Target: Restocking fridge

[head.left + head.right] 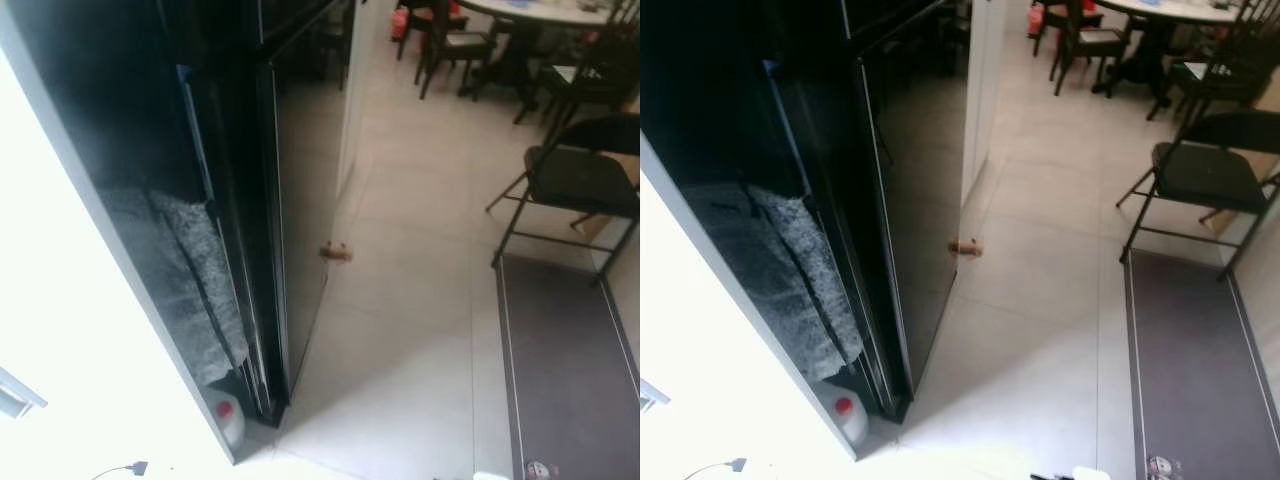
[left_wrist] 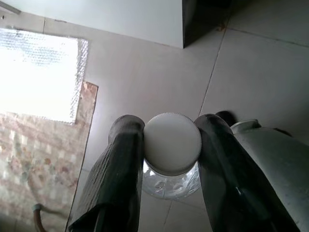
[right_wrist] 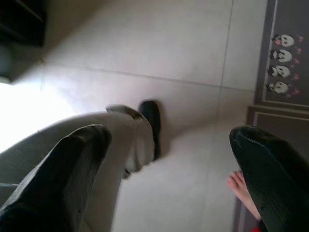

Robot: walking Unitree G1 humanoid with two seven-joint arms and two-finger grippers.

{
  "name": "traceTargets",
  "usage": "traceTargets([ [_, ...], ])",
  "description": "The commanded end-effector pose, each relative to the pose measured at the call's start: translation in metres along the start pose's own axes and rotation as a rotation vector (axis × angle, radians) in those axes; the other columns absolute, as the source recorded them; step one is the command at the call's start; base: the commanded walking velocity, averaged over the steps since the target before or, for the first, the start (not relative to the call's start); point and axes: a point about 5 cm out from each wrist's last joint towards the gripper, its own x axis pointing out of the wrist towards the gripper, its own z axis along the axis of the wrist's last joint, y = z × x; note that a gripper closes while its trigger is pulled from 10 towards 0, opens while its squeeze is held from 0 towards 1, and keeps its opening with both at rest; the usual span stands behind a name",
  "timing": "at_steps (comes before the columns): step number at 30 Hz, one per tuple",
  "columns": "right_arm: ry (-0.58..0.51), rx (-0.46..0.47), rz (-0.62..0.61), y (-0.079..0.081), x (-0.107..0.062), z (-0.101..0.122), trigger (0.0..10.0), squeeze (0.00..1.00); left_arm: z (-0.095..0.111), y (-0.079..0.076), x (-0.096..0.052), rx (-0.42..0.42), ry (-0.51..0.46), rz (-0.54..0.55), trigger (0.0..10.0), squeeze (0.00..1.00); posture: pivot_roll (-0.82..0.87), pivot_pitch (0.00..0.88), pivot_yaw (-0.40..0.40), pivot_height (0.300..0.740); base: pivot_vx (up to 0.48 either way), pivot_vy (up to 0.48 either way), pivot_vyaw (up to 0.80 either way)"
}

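My left gripper point(image 2: 172, 145) is shut on a clear plastic bottle with a round white cap point(image 2: 172, 140); its black fingers point(image 2: 120, 164) press the neck from both sides, above the tiled floor. In the right wrist view my right gripper point(image 3: 169, 137) is open, its fingers point(image 3: 77, 159) wide apart with nothing between them. The tall black fridge point(image 1: 300, 150) stands ahead on the left, its glossy front reflecting the room. Left of it is a dark opening with a grey fuzzy lining point(image 1: 200, 270). A jug with a red cap point(image 1: 226, 416) sits on the floor at its foot.
A bright white panel point(image 1: 60, 330) fills the near left. A small wooden stopper point(image 1: 336, 252) lies on the tiles by the fridge. A black folding chair point(image 1: 575, 180), a grey mat point(image 1: 565, 370) and a dining table with chairs point(image 1: 520, 30) stand to the right. A person's bare foot point(image 3: 241, 191) is near the mat.
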Motion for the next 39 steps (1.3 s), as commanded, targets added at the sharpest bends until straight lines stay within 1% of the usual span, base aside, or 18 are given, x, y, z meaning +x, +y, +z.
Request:
traceTargets([
  [1,-0.01,-0.002,0.013,0.006,0.001,0.002,10.0,0.0,-0.014,0.006,-0.002,0.004,0.044,0.018,10.0,0.0,-0.07,0.012,-0.008,0.74,0.0,0.382,0.0],
  [6,-0.013,0.006,0.006,0.006,0.001,0.002,10.0,0.0,-0.013,0.007,-0.002,0.004,0.042,0.019,10.0,0.0,-0.07,0.011,-0.009,0.74,0.0,0.379,0.0],
  [14,-0.007,-0.009,0.007,0.006,0.001,0.002,10.0,0.0,-0.017,0.019,-0.003,-0.003,0.046,0.034,10.0,0.0,-0.07,0.011,-0.011,0.74,0.0,0.38,0.0],
  [19,-0.015,-0.01,0.005,0.006,0.001,0.002,10.0,0.0,-0.02,0.021,-0.004,-0.003,0.051,0.036,10.0,0.0,-0.07,0.013,-0.01,0.74,0.0,0.379,0.0],
  [22,-0.03,-0.004,0.001,0.006,0.001,0.003,10.0,0.0,-0.022,0.021,-0.004,0.006,0.056,0.04,10.0,0.0,-0.08,0.012,-0.01,0.74,0.0,0.0,0.0],
  [24,-0.041,-0.018,-0.001,0.005,0.001,0.004,10.0,0.0,-0.025,0.021,-0.005,0.012,0.064,0.042,10.0,0.0,-0.08,0.013,-0.009,0.74,0.0,0.0,0.0],
  [30,-0.096,-0.03,-0.027,0.004,0.0,0.008,10.0,0.0,-0.027,0.019,-0.005,0.015,0.069,0.041,10.0,0.0,-0.09,0.016,-0.009,0.74,0.0,0.0,0.0],
  [32,-0.117,-0.07,-0.05,0.003,0.0,0.011,10.0,0.0,-0.028,0.019,-0.005,0.019,0.07,0.039,10.0,0.0,-0.09,0.018,-0.008,0.74,0.0,0.0,0.0],
  [35,-0.169,-0.059,-0.108,0.0,-0.002,0.014,10.0,0.0,-0.028,0.019,-0.005,0.019,0.069,0.042,10.0,0.0,-0.1,0.016,-0.006,0.74,0.0,0.0,0.0],
  [36,-0.211,-0.033,-0.14,-0.001,-0.003,0.016,10.0,0.0,-0.028,0.02,-0.005,0.02,0.069,0.043,10.0,0.0,-0.1,0.016,-0.005,0.74,0.0,0.0,0.0],
  [38,-0.224,-0.023,-0.149,-0.001,-0.003,0.016,10.0,0.0,-0.028,0.02,-0.005,0.021,0.069,0.043,10.0,0.0,-0.1,0.016,-0.005,0.74,0.0,0.0,0.0],
  [39,-0.251,-0.026,-0.171,-0.002,-0.004,0.018,10.0,0.0,-0.028,0.021,-0.005,0.024,0.069,0.044,10.0,0.0,-0.1,0.014,-0.006,0.74,0.0,0.0,0.0],
])
